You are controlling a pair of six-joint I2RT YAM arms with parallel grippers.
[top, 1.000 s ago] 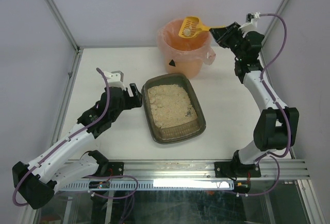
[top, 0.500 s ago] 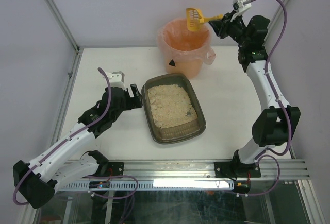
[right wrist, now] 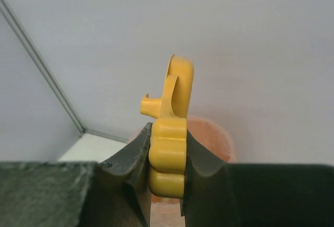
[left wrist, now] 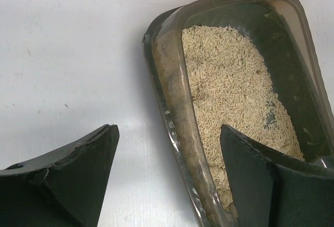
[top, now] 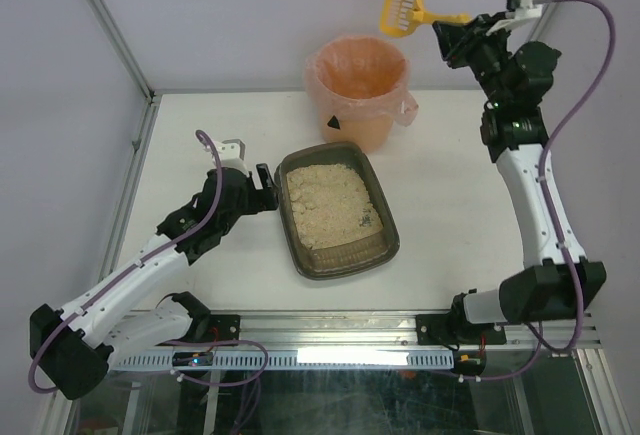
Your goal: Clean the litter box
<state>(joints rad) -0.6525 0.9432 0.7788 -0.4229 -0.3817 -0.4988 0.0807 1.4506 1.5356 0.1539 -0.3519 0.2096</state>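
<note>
Straddling the left wall of the one litter box (top: 345, 267) at mid-table (top: 450, 205), the left gripper (top: 265, 185) stands wide open, empty; the right gripper (top: 452, 39) clamps the one yellow scoop (top: 400, 7) high near the one orange bucket (top: 360, 120).

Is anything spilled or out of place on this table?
No litter shows on the table. The litter box sits askew, its litter uneven, with a bare patch along its right side. The yellow scoop is held up high, clear of the bucket, in the right claw.
</note>
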